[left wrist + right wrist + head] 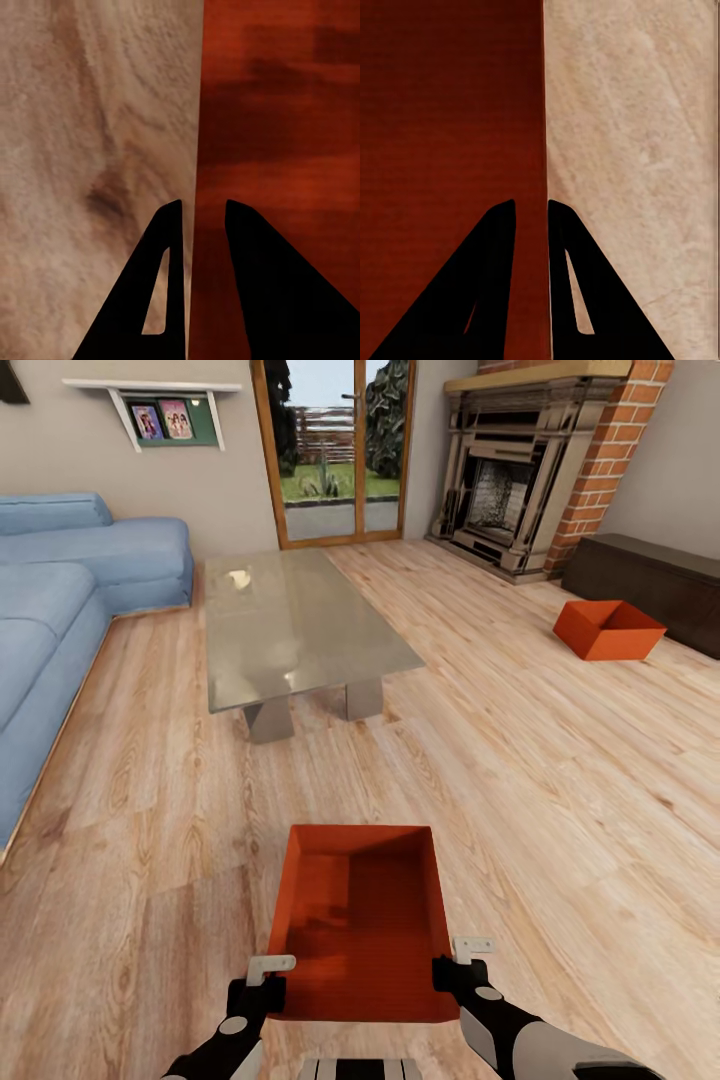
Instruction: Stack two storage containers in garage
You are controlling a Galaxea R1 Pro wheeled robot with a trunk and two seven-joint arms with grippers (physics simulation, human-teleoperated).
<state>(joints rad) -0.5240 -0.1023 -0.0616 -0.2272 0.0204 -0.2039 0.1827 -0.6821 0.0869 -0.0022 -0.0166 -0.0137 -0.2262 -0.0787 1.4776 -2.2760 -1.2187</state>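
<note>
I am in the living room, on its light wood-plank floor (pixel 560 790). One orange-red storage container (pixel 360 920) sits open-topped right in front of me. My left gripper (pixel 262 982) pinches its left wall and my right gripper (pixel 457 968) pinches its right wall. In the left wrist view the left gripper (pixel 202 204) straddles the edge of the container's wall (pixel 285 112). The right wrist view likewise has the right gripper (pixel 531 202) astride the wall (pixel 450 112). Whether the container is off the floor I cannot tell. The other storage container (pixel 608 630) lies on the floor at far right.
A glass coffee table (pixel 300 620) stands ahead, centre-left. The blue sofa (pixel 60 590) runs along the left. A brick fireplace (pixel 510 490) and a dark low cabinet (pixel 650 575) are at back right, and a glazed door (pixel 330 450) at the back.
</note>
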